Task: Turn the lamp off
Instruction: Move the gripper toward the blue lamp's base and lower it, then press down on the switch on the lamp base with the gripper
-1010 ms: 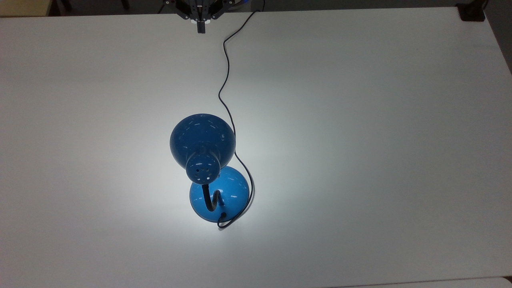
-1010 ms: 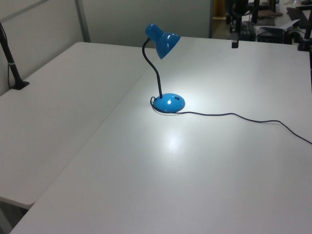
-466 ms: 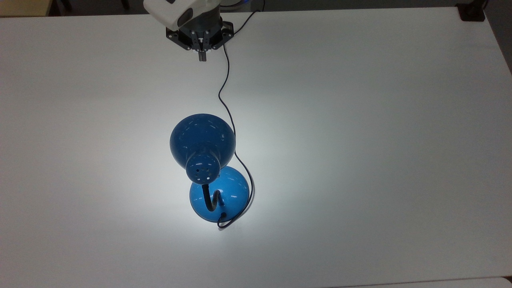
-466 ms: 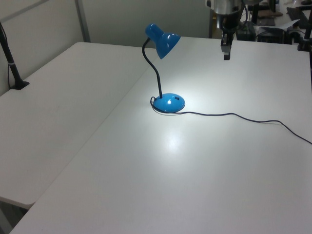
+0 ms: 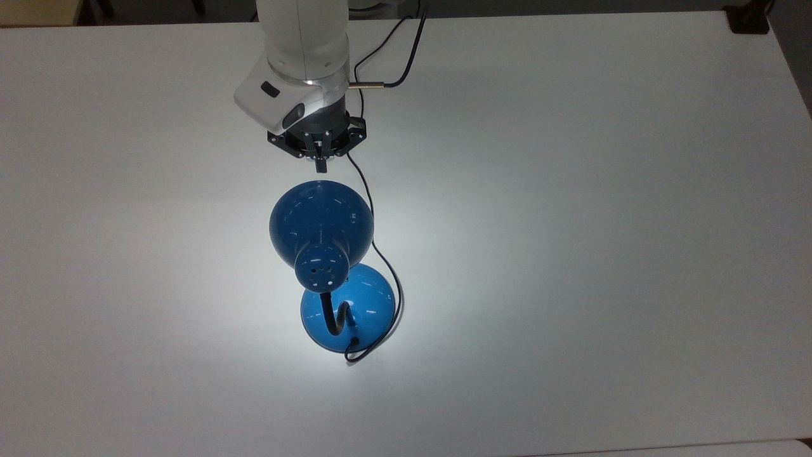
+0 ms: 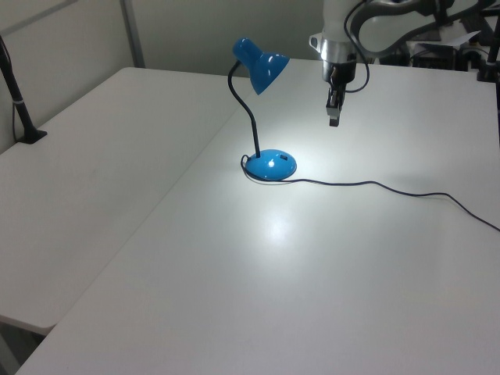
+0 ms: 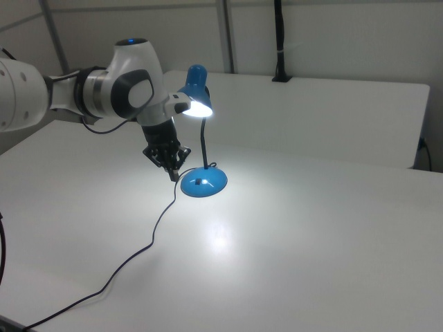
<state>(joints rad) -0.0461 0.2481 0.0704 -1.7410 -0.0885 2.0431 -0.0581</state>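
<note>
White table (image 5: 571, 190), lit blue lamp (image 5: 346, 308) standing on it, black cord (image 5: 356, 127) trailing across

Dome shade (image 5: 320, 219) above round base (image 5: 365, 304)

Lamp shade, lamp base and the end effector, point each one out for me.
lamp shade (image 5: 320, 219), top view, on the dome's upper surface
lamp base (image 6: 270, 166), left view, on the round top
end effector (image 6: 333, 119), left view, at the fingertips
</note>
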